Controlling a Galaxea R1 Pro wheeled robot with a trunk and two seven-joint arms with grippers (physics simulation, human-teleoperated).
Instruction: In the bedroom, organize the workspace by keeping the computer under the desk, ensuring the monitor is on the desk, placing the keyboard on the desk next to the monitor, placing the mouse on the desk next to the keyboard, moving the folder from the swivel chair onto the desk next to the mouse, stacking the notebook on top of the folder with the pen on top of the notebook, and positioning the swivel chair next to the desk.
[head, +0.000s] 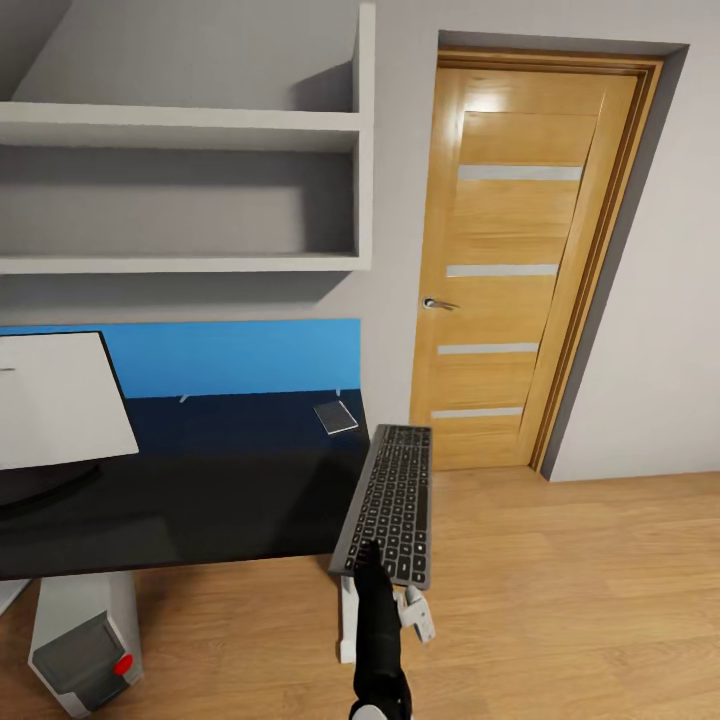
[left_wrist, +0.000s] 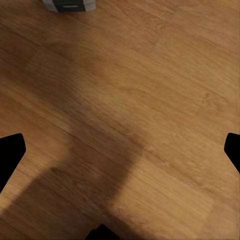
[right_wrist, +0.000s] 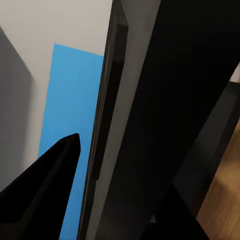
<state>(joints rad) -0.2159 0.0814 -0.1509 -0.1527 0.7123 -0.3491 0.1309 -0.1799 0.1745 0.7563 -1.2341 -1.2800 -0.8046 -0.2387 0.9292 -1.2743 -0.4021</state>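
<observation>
- The right gripper (head: 385, 575) is clamped on the near end of the keyboard (head: 392, 500), held by the desk (head: 200, 500) edge at 3 o'clock.
- Gripped at one end, the keyboard could tip or bump the desk.
- The left gripper's fingers (left_wrist: 11, 155) are wide apart.

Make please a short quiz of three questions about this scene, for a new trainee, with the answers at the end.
1. True or false: the keyboard lies flat on the desk.
2. Where does the computer stand? A) on the shelf B) on the floor under the desk C) beside the door
3. Fill in: the small grey notebook lies on the desk near its ____ panel.

Key
1. False. The right gripper holds it by the near end, in the air at the desk's edge.
2. B.
3. Blue; the panel stands along the back of the desk.
</observation>
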